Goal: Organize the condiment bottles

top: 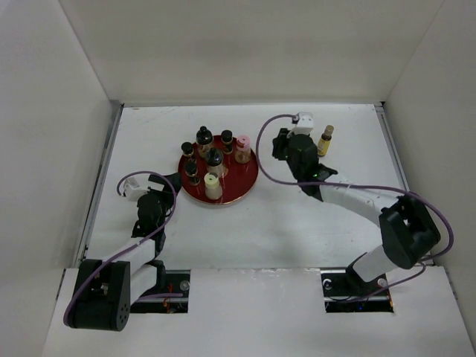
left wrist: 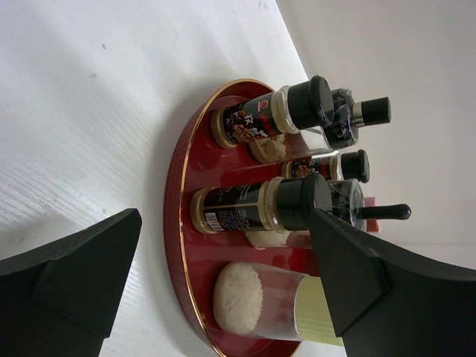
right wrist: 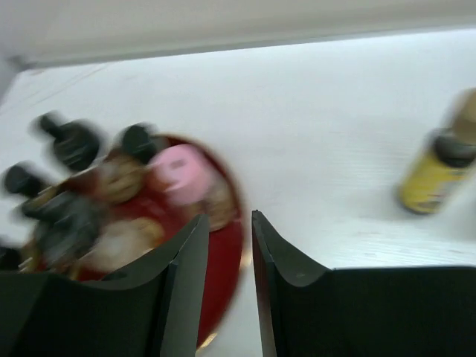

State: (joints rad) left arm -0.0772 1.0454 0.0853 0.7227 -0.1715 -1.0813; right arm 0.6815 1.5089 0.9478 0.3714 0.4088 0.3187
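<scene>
Several small condiment bottles stand on a round red tray (top: 242,190): dark black-capped ones (top: 203,137), a pink-capped one (top: 242,146) and a cream-capped one (top: 212,184). One amber bottle (top: 325,140) stands alone on the table, right of the tray. My left gripper (top: 172,180) is at the tray's left rim. In the left wrist view it (left wrist: 225,213) is wide open and empty, facing the cream-capped bottle (left wrist: 260,301) and a dark bottle (left wrist: 260,204). My right gripper (top: 277,149) is between the tray and the amber bottle. In the blurred right wrist view it (right wrist: 230,216) is narrowly open and empty, with the pink cap (right wrist: 182,175) ahead and the amber bottle (right wrist: 435,167) to the right.
White walls enclose the table on the left, back and right. The tray's rim (right wrist: 227,253) lies just beyond my right fingers. A purple cable loops over the right arm (top: 357,195).
</scene>
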